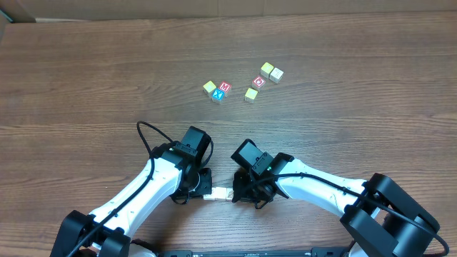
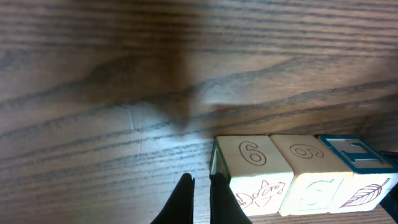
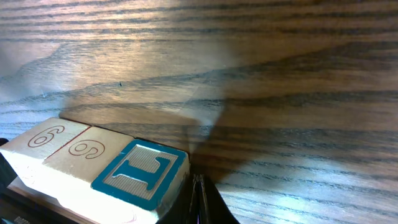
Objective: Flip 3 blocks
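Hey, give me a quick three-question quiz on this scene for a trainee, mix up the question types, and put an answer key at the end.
1. True or false: the teal "I" block sits in the middle of the row of three blocks.
2. The right gripper is: A) open, B) shut on a block, C) shut, holding nothing.
3. In the left wrist view, which digit is on top of the end block nearest the left gripper?
Key: 1 false, it is at the end by the right gripper. 2 C. 3 six.
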You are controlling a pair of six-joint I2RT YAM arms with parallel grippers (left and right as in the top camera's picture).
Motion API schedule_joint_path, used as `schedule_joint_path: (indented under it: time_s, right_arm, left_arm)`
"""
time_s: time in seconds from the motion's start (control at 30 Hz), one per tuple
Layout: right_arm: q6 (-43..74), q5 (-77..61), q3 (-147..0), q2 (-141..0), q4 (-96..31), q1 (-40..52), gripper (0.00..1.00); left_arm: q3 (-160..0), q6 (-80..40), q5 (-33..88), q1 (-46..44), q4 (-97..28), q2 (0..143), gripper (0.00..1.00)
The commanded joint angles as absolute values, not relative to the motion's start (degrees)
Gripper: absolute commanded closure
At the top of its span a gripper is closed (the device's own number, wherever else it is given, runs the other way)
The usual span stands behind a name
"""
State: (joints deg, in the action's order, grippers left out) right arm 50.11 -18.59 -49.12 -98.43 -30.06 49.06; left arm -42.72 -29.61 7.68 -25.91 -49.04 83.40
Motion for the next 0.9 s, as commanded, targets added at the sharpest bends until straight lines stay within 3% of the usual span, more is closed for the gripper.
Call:
schedule_joint_path:
  time_s: [0.0, 0.87]
  right_arm:
    - [49.7, -18.1, -50.4, -98.8, -29.9, 49.1, 0.96]
    - [49.8, -20.9, -50.4, -98.8, -29.9, 49.1, 0.96]
  left_arm:
    - [-42.4, -32.4, 7.6, -26.3, -49.8, 84.1, 0.95]
    - [-42.5, -31.5, 9.8, -26.3, -45.1, 91.7, 0.96]
